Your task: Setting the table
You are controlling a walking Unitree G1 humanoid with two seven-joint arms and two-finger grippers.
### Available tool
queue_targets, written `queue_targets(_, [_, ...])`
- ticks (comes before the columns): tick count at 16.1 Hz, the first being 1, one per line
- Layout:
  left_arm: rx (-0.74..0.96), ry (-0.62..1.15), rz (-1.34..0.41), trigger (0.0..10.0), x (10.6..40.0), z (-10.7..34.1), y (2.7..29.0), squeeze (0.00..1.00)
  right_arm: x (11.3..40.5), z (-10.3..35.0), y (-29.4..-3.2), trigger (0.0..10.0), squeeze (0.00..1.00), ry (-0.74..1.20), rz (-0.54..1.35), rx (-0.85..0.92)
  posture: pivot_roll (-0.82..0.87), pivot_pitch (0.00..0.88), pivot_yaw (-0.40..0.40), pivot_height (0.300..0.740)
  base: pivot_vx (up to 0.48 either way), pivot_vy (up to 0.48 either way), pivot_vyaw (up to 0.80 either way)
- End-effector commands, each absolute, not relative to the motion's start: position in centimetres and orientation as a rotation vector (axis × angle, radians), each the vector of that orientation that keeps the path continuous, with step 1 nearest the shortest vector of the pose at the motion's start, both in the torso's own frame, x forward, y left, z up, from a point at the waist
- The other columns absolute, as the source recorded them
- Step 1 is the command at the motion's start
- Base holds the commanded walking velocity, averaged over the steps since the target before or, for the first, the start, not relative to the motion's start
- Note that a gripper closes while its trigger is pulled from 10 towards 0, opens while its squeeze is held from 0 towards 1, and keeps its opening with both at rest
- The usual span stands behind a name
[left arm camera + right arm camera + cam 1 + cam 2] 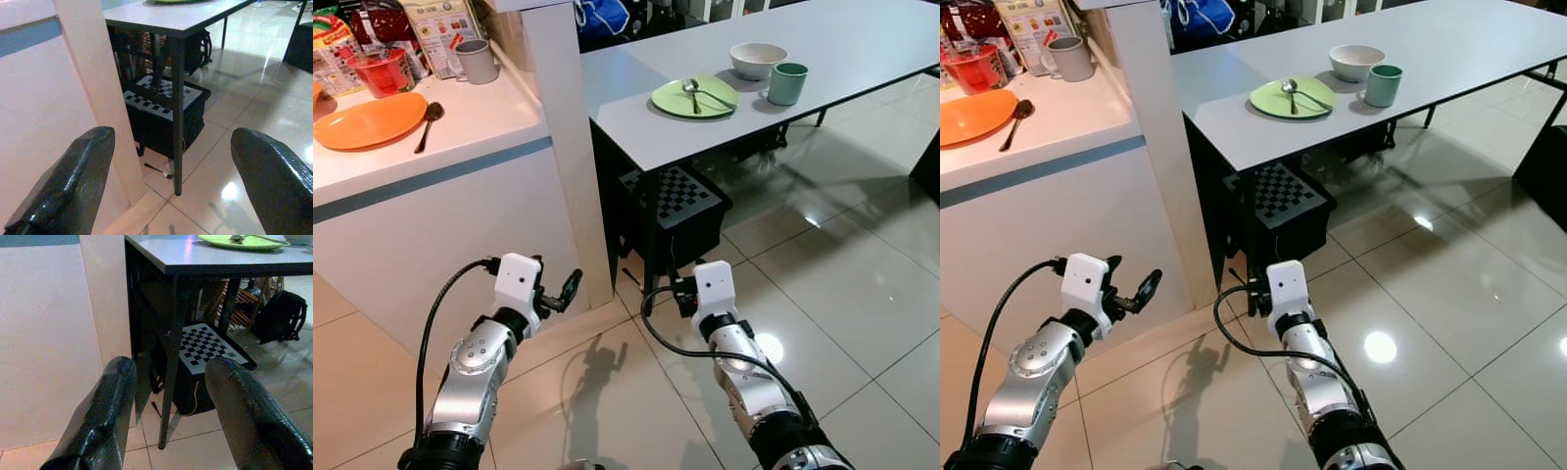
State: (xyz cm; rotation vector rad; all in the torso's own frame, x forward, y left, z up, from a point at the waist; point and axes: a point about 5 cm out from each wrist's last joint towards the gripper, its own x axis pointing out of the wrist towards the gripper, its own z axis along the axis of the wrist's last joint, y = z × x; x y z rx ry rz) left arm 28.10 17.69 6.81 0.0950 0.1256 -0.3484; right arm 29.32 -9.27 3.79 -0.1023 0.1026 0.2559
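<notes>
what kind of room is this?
Probably a home kitchen-dining area: a grey dining table with a green plate, bowl and cup, beside a white counter holding an orange plate.

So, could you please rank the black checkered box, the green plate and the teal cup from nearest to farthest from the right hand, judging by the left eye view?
1. Black checkered box: under the grey table, just ahead of the right hand.
2. Round green plate: on the table near its front edge, holding a metal spoon.
3. Teal cup: farther back and to the right, beside the white bowl.
</notes>
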Motion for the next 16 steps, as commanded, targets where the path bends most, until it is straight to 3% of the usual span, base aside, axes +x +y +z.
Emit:
queue_targets(1, [0.113, 0.112, -0.339, 10.0, 28.17, 7.01, 18.09, 0.0, 29.46, 3.97, -9.02, 10.0, 0.0, 0.102, 0.269, -0.107, 0.06, 0.0, 0.09, 0.74, 0.48, 0.0, 0.0])
queue_targets(12, [0.12, 0.104, -0.333, 10.0, 28.39, 7.18, 18.0, 0.0, 29.3, 3.61, -8.69, 10.0, 0.0, 0.124, 0.28, -0.109, 0.07, 0.0, 0.094, 0.74, 0.48, 0.0, 0.0])
queue_targets(16, [0.111, 0.113, -0.323, 10.0, 28.42, 7.04, 17.86, 0.0, 29.35, 3.67, -8.64, 10.0, 0.0, 0.122, 0.278, -0.106, 0.07, 0.0, 0.094, 0.74, 0.0, 0.0, 0.0])
